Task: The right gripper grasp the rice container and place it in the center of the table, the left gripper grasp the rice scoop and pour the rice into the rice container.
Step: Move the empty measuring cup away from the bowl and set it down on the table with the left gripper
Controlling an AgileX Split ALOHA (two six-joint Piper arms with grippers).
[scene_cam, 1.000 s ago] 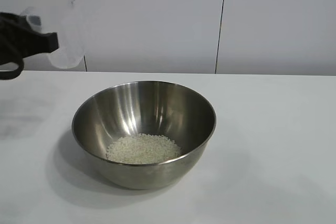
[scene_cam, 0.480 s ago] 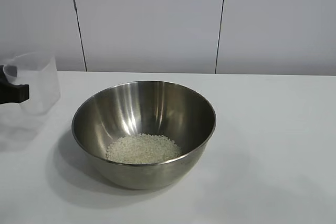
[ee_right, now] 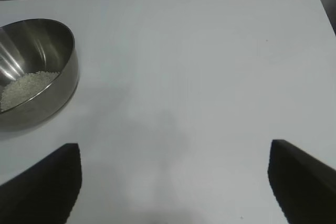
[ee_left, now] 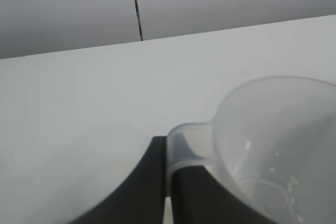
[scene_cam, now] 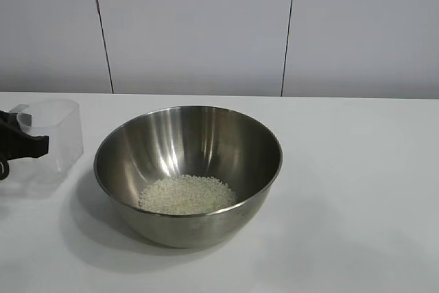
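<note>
bowl lower centre on table, rice heaped inside | cup upright at left edge, beside bowl, handle clenched by left gripper | right gripper parked apart, fingers spread, holding nothing

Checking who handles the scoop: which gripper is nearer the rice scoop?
Left. The left gripper is shut on the rice scoop; the right gripper hangs open, away past the rice container.

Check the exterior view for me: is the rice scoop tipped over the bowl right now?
No. The rice scoop stands upright beside the rice container, held at its handle by the left gripper, and the rice lies in the bowl.
</note>
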